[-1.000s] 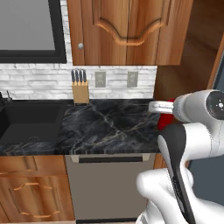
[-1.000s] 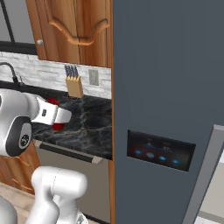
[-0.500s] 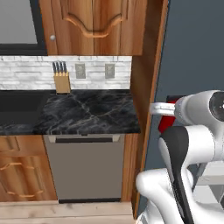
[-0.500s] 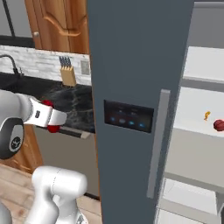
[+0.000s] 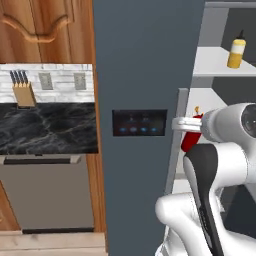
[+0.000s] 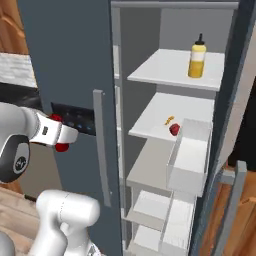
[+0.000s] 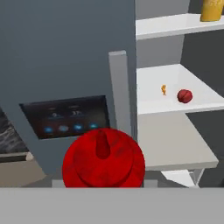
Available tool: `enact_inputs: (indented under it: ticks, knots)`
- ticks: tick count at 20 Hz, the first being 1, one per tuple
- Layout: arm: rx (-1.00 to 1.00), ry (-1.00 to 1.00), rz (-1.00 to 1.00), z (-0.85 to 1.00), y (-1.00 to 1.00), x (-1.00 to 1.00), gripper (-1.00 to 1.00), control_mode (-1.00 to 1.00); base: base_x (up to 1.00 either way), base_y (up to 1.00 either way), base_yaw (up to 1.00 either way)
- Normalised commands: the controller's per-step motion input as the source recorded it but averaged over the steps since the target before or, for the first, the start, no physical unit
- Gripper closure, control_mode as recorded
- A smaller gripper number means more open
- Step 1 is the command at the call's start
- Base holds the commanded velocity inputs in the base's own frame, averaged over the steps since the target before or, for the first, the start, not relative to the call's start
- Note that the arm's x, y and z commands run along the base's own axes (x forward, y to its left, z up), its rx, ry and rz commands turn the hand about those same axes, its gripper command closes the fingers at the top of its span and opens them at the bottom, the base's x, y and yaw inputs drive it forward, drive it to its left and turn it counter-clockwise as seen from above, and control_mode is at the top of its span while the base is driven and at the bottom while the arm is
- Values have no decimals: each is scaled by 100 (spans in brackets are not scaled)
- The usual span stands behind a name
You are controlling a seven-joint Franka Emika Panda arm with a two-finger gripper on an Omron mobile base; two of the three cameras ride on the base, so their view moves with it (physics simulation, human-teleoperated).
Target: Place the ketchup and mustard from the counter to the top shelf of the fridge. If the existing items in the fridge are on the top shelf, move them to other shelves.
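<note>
Your claw (image 7: 103, 186) held the ketchup (image 7: 103, 162): the hand view looked onto the cap end of the red bottle, its nozzle pointing up and back toward the camera, so the fingertips themselves were hidden behind it. From the left base view you could see a good part of that bottle (image 5: 190, 140) slanting down below the white fingers, just in front of the grey bar handle (image 5: 176, 145). From the right base view a bit of red (image 6: 61, 146) showed under the forearm, against the black panel of blue lights (image 6: 75, 120).

Ahead of the claw and to its right, the fridge stood open. The mustard (image 6: 197, 56) stood upright on the top shelf (image 6: 165, 70), above and beyond the claw; the hand view caught just its yellow base (image 7: 213, 10) at the upper edge, while both base views showed the whole bottle. One shelf lower (image 7: 157, 98), the red ball (image 7: 184, 96) and the small orange piece (image 7: 164, 89) lay near each other but apart, ahead of the claw and slightly right. The left base view showed only the orange piece (image 5: 197, 109), just above the wrist.

Off to the claw's left, the left base view alone gave you the black marble surface (image 5: 47, 127) with a knife block (image 5: 24, 91) at its back wall.
</note>
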Motion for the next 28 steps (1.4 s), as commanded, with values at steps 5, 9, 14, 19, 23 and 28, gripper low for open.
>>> enact_inputs:
  ticks: [5,9,14,19,23,28]
  knots:
    - [0,0,0,0,0,0,100,100,19,-64,0]
    - [0,0,0,0,0,0,100,100,43,-19,0]
    - [0,0,0,0,0,0,100,100,38,-11,0]
    - [0,0,0,0,0,0,100,100,6,-48,0]
    - [0,0,0,0,0,0,100,100,12,-38,0]
    - [0,0,0,0,0,0,100,100,39,-20,0]
